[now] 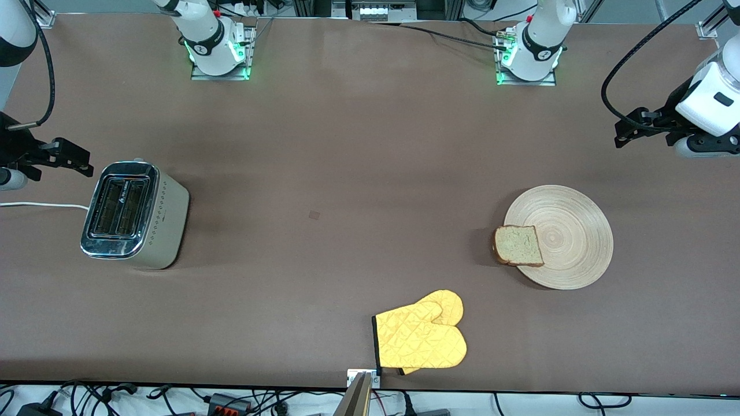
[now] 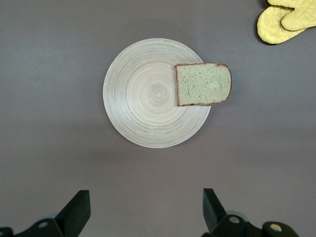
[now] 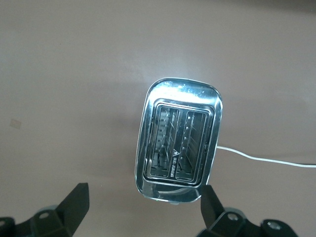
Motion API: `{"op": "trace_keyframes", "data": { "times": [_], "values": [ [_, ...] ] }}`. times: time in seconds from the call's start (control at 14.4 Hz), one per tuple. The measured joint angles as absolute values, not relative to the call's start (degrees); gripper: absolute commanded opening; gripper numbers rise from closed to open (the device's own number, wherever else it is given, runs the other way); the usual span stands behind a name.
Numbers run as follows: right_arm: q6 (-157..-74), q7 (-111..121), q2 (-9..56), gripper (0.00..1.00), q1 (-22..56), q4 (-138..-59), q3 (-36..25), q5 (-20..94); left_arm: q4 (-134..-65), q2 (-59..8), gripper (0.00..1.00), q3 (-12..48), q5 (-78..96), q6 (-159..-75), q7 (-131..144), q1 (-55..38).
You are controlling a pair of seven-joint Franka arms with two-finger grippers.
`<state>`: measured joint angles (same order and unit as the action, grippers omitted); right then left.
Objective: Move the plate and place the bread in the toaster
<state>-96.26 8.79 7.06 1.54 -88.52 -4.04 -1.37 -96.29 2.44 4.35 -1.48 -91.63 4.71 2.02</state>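
The wooden plate (image 1: 569, 231) lies toward the left arm's end of the table. The bread (image 1: 518, 245) lies flat on the plate's rim and overhangs the side toward the toaster. The toaster (image 1: 133, 215) stands upright at the right arm's end, both slots empty. My left gripper (image 1: 627, 128) is open and empty, raised over bare table, apart from the plate. Its wrist view shows the plate (image 2: 148, 98) and bread (image 2: 203, 84) past the open gripper (image 2: 144, 197). My right gripper (image 1: 72, 157) is open and empty beside the toaster. Its wrist view shows the toaster (image 3: 178, 148) just past the open gripper (image 3: 145, 190).
A yellow oven mitt (image 1: 422, 335) lies near the table's edge nearest the front camera, between the plate and the toaster; it also shows in the left wrist view (image 2: 286, 19). The toaster's white cord (image 1: 40, 204) runs off the right arm's end.
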Motion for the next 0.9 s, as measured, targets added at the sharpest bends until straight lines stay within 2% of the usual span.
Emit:
{"op": "trace_keyframes", "data": {
  "times": [0.9],
  "values": [
    [-95.8,8.8,7.1,1.0,1.5,-88.5,-4.0,-1.4,-96.1,2.6,1.0,4.9,-1.5,-89.9,4.7,2.0]
  ]
}}
